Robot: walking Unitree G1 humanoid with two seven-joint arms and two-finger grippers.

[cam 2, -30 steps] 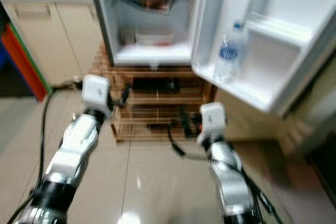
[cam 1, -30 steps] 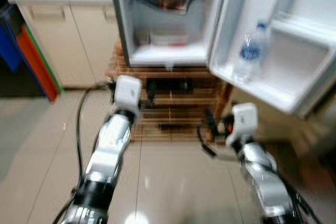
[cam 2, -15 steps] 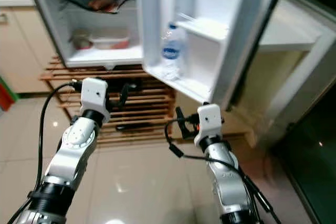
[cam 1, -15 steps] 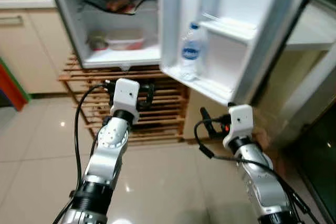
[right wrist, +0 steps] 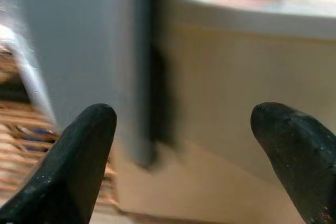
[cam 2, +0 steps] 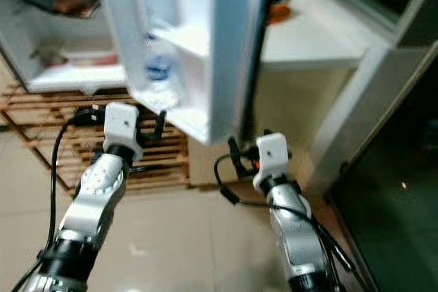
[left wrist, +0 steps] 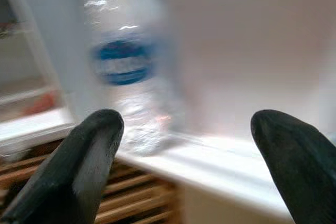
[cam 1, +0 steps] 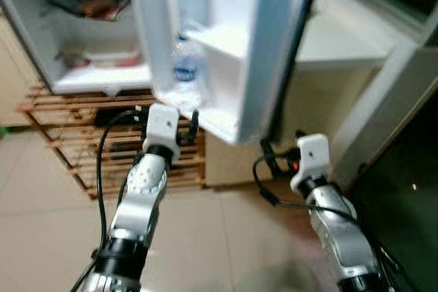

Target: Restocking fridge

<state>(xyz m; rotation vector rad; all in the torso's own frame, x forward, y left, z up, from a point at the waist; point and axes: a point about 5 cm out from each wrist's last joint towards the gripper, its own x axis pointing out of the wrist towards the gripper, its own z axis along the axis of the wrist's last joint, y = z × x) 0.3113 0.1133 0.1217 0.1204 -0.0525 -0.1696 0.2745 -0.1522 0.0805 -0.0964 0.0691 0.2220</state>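
Beside fridge door (cam 1: 274, 39), view swung right, bottle (cam 1: 185, 66) shelved

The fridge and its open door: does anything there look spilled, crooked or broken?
Nothing stands out. The white fridge door hangs open with one clear plastic water bottle with a blue label upright on its lower shelf. Both the left gripper and the right gripper are open and hold nothing. The pictures are blurred, so small faults could escape notice.

Nothing here can be read. The water bottle (left wrist: 126, 66) on the fridge door shelf (cam 1: 212, 117) wears a blue label (left wrist: 124, 62), but its print is blurred past reading.
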